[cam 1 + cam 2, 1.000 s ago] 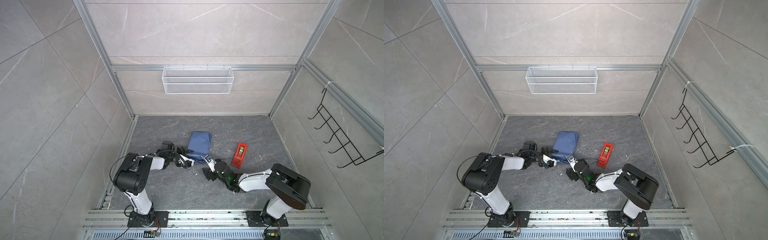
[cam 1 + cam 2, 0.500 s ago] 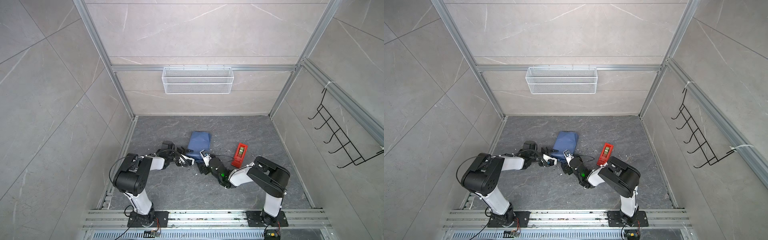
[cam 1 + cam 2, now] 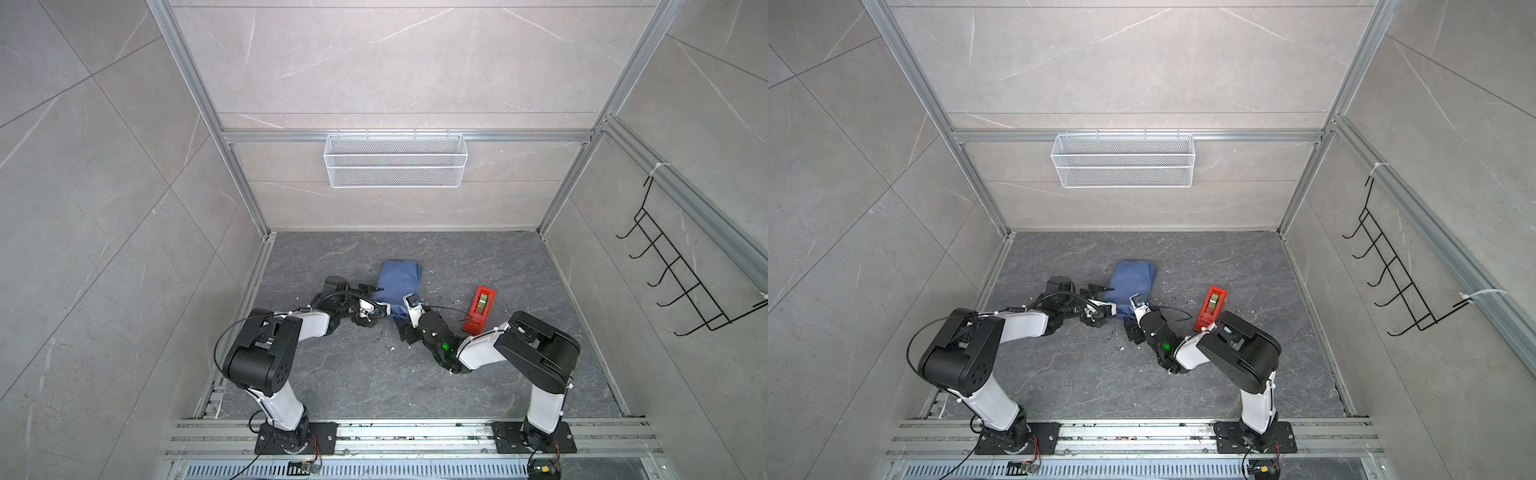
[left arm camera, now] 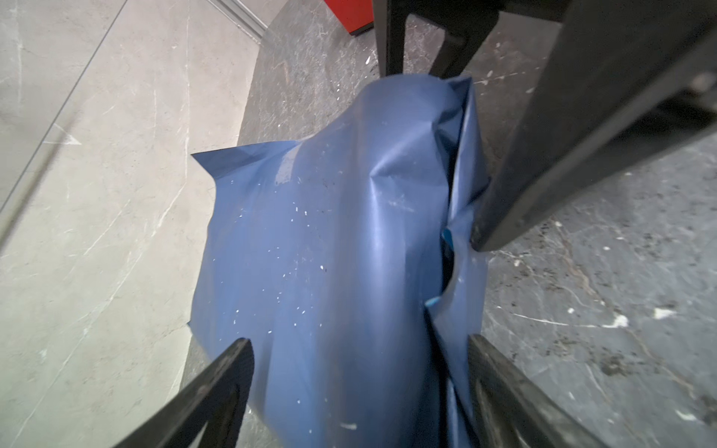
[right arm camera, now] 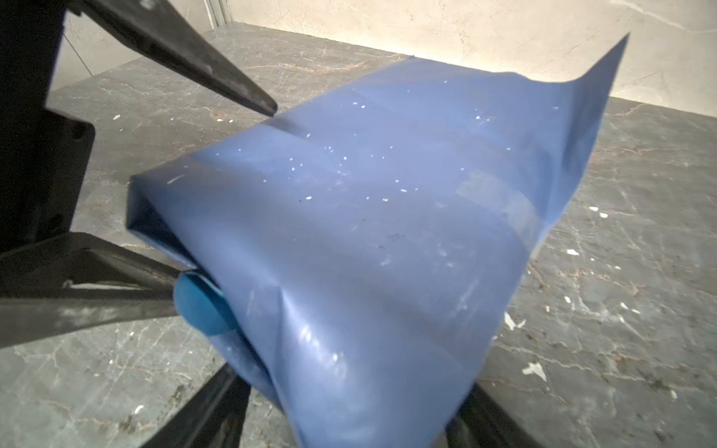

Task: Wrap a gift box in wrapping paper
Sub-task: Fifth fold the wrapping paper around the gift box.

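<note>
The wrapping paper (image 3: pixel 399 278) (image 3: pixel 1133 276) lies mid-floor as a creased blue bundle, one flap standing up at its far end (image 5: pixel 605 77). The gift box is hidden under it. My left gripper (image 3: pixel 382 299) (image 3: pixel 1112 299) (image 4: pixel 359 360) is open, its fingers astride the bundle's left side. My right gripper (image 3: pixel 405 313) (image 3: pixel 1133 316) (image 5: pixel 349 411) is also open and straddles the bundle's near end, with the paper (image 5: pixel 368 213) filling most of the gap. A light blue curl of the paper's inner face (image 5: pixel 201 306) sticks out beside one left finger (image 5: pixel 116 279).
A red tape dispenser (image 3: pixel 480 309) (image 3: pixel 1210 309) stands right of the bundle, close behind the right arm. A white wire basket (image 3: pixel 395 166) hangs on the back wall and a black hook rack (image 3: pixel 673 286) on the right wall. White specks litter the floor.
My right gripper has moved forward from the open floor onto the bundle's near end, its jaws narrowing a little. The left gripper's jaws have spread wider around the paper.
</note>
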Robot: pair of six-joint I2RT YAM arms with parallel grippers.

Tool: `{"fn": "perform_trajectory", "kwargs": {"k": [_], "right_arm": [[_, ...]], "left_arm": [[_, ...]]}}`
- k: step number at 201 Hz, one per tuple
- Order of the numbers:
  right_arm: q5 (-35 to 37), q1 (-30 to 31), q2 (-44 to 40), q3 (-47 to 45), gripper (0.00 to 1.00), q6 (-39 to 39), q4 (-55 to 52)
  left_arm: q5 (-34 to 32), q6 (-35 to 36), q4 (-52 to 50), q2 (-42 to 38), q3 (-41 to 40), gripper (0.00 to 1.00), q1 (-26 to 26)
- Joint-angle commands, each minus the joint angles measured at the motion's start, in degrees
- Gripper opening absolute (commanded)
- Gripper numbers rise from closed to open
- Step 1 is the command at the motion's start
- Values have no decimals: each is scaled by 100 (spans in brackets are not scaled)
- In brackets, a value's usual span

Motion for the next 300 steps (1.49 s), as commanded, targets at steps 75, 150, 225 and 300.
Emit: {"fn": "perform_trajectory", "kwargs": {"k": [75, 150, 225, 300], "right_arm": [[17, -60, 7, 142, 77, 341, -181], [-39, -77, -982, -209, 78, 324, -824], [-70, -126, -291, -17, 97, 564, -515], [280, -151, 353, 857, 94, 579, -759]], "left_arm": [[-156, 17, -1473, 144, 772, 60, -143], [-365, 4, -1547, 222, 746, 56, -141], [-419, -216, -1594, 275, 834, 49, -161], [-401, -120, -1578, 336, 841, 49, -195]]}}
